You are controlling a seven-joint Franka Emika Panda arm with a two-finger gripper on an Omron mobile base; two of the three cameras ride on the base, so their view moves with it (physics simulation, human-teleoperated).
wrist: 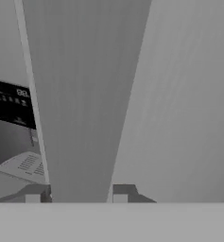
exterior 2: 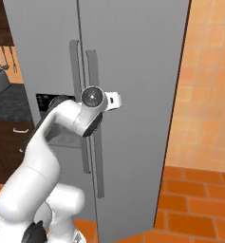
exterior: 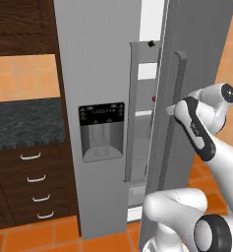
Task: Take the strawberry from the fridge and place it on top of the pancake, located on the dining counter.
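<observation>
The tall light-grey fridge (exterior: 98, 64) has its right door swung partly out, so a narrow strip of shelves shows. On one shelf sits the strawberry (exterior: 154, 98), a tiny red dot. My gripper (exterior: 171, 110) is at the right door's long vertical handle (exterior: 178, 83). In the hand view the handle (wrist: 85, 94) runs up between the two fingertips (wrist: 33, 194) of the gripper (wrist: 78, 194) and fills the gap. From the right, the gripper (exterior 2: 115, 99) reaches the handle (exterior 2: 91, 71) at mid-height. The pancake and the dining counter are out of view.
A small blackish item (exterior: 151, 43) sits on a higher shelf. The black dispenser panel (exterior: 101, 130) is on the left door. Dark wood drawers (exterior: 34, 182) under a dark counter (exterior: 24, 123) stand left of the fridge. An orange tiled wall (exterior 2: 204, 95) lies to the right.
</observation>
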